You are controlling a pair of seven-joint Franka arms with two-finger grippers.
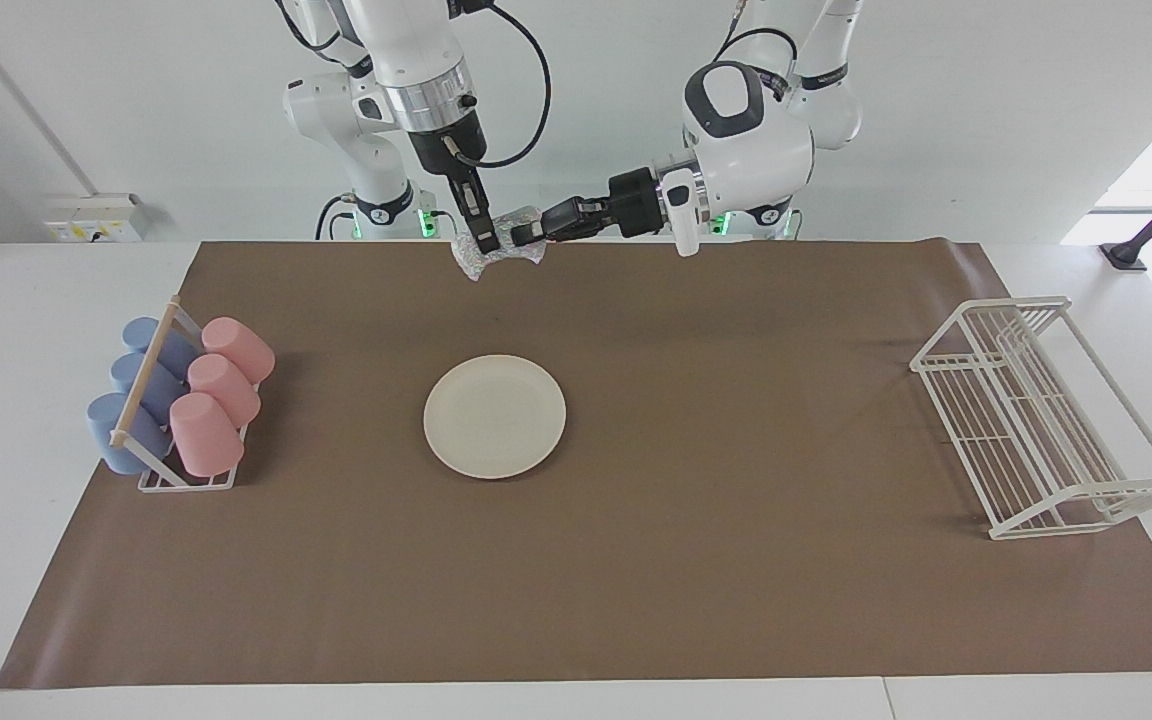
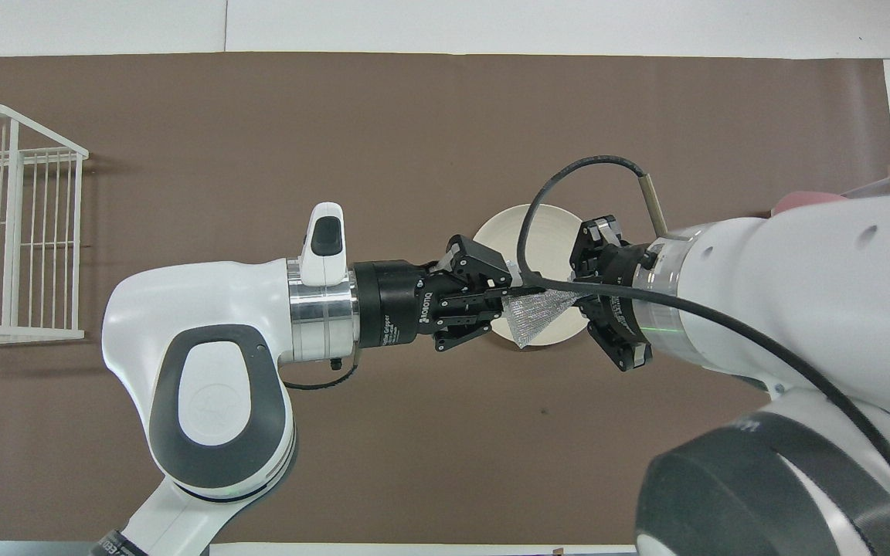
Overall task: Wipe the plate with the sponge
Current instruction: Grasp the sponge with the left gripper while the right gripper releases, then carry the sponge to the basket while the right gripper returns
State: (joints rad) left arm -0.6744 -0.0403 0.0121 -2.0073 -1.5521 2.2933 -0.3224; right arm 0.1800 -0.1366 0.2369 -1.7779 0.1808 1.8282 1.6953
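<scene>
The plate (image 1: 494, 416) lies on the mat (image 1: 696, 600) at mid-desk. The cup rack (image 1: 179, 405) stands toward my right arm's end, the wire rack (image 1: 1041, 415) toward my left arm's end. My right hand (image 1: 483, 243) and left hand (image 1: 526, 233) meet in the air at the sponge (image 1: 498, 247), one at each side, above the plate.

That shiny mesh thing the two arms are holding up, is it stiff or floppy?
Probably floppy: the sponge pinches to a point at the right tool and fans out wide toward the left tool, as soft mesh would. Likely light too, since it hangs between two small pinches without sagging far. It looks crumpled and irregular, so it should squash easily against the plate.
</scene>
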